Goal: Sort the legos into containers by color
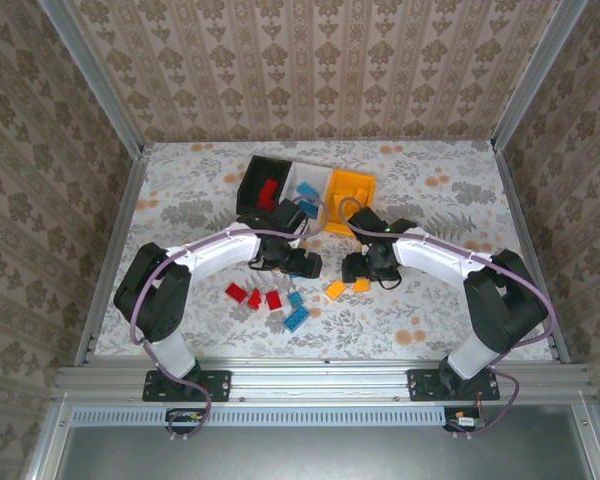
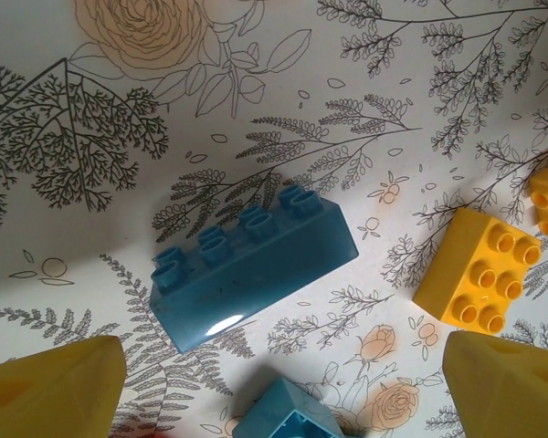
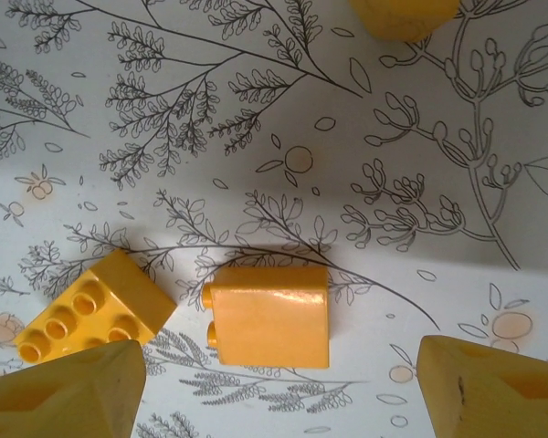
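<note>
Three joined containers stand at the back: black, white and orange. A red lego lies in the black one and a blue lego in the white one. My left gripper is open, low over a long blue brick, with a second blue brick between its fingertips. My right gripper is open. An orange brick on its side lies just ahead of its fingers, untouched. A studs-up orange brick sits by the left finger.
Loose on the flowered tabletop are red bricks, blue bricks and orange bricks, all between the two arms. More orange bricks lie to the right in the left wrist view. Patterned walls enclose the table.
</note>
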You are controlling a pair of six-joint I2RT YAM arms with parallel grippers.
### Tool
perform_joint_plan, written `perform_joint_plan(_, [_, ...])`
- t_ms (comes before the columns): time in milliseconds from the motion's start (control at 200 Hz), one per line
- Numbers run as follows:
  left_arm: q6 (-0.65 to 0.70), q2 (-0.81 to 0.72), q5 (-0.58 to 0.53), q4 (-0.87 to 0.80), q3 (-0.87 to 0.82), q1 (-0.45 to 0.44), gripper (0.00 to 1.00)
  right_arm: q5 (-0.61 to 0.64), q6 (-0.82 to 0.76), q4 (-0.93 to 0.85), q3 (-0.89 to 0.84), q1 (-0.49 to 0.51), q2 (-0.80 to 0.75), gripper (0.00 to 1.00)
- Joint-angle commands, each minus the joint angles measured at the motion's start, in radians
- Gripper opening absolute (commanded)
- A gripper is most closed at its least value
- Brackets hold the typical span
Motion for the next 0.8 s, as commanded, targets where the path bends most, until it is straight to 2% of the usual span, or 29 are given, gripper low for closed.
perform_joint_plan(0, [-0.018,-0.011,-0.015,-0.022,-0.002,-0.008,0.91,0.002,0.013,0.026,-0.014,0.009,0.041,0.76])
perform_joint_plan(345, [-0.018,0.012,-0.012,-0.021,0.009,-0.008,0.91,0.021,0.01,0.041,-0.021,0.025,0.115,0.6])
perform_joint_plan(510, [-0.017,0.017,-0.01,-0.019,0.012,-0.009,0.91,0.033,0.018,0.045,-0.032,0.026,0.108,0.47])
perform_joint_plan(795, [-0.016,0.02,-0.009,-0.019,0.013,-0.009,0.91,0.064,0.013,-0.047,0.043,0.009,-0.032,0.44])
